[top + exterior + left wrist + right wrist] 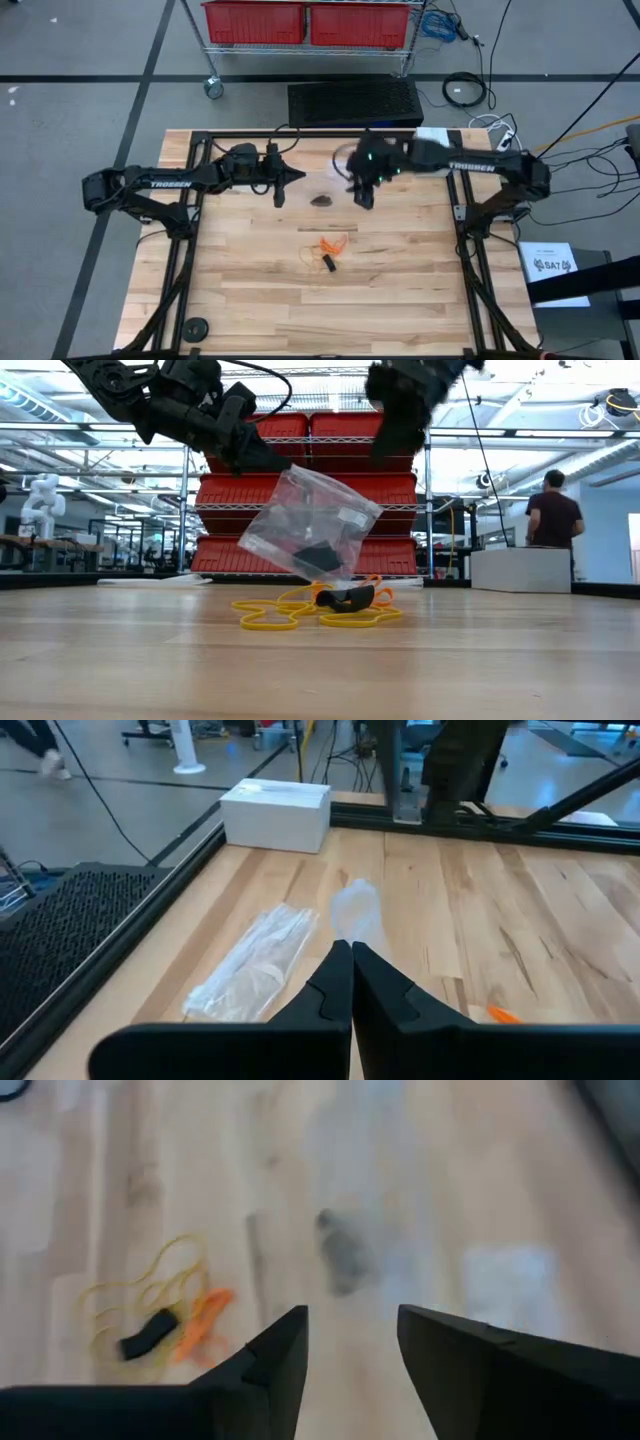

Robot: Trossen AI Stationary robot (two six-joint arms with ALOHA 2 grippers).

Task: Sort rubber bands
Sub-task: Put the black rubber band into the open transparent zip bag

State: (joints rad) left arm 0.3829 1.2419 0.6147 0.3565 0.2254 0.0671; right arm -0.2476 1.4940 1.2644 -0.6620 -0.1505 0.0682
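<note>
Fingers of the left end effector (350, 982) are pressed tight together, pinching a corner of a clear plastic bag (310, 525) that hangs tilted above the bench (400, 290), a dark clump showing inside it. The right end effector (352, 1342) hovers beside it with its fingers parted, holding nothing. Below, near the middle of the bench, the rubber bands (328, 250) lie in a small loose heap: yellow loops, an orange one and a black one, touching each other. A second clear bag (250, 965) lies flat nearer the bench's far edge, close to a white box (276, 813). Red bins (305, 22) sit on a cart beyond, and a person (553, 515) stands well back in the room.
</note>
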